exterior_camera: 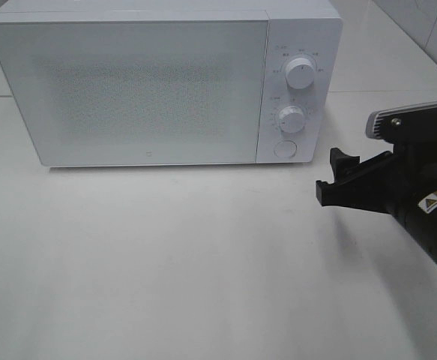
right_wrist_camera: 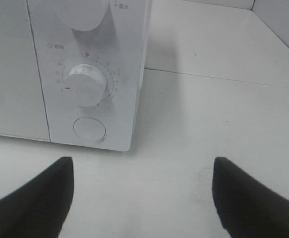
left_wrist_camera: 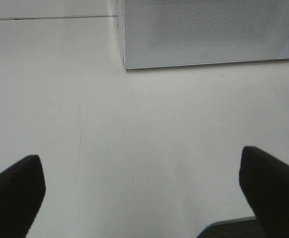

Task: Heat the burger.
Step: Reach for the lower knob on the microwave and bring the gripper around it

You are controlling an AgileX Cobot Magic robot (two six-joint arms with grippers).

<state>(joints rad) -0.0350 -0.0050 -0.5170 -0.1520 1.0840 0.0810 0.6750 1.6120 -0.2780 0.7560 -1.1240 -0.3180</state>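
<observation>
Microwave [exterior_camera: 128, 90] on table [exterior_camera: 166, 262]. R tool [exterior_camera: 328, 176] in front of microwave's panel [exterior_camera: 323, 97] end, near, not touching. Ahead of R tool: upper knob [exterior_camera: 301, 71] above lower knob [exterior_camera: 291, 117], button [exterior_camera: 285, 148] under both. L tool [left_wrist_camera: 142, 198]: microwave ahead, well apart, table between.

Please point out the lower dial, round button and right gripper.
lower dial [right_wrist_camera: 86, 85]: right wrist view, its face.
round button [right_wrist_camera: 89, 129]: right wrist view, its centre.
right gripper [exterior_camera: 331, 175]: exterior high view, between fingertips.

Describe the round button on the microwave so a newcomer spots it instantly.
Start at the white microwave. On its right-hand control strip, the button sits lowest, below the upper knob and lower knob. Unlike those raised, scale-ringed knobs, it is flat and unmarked.
</observation>
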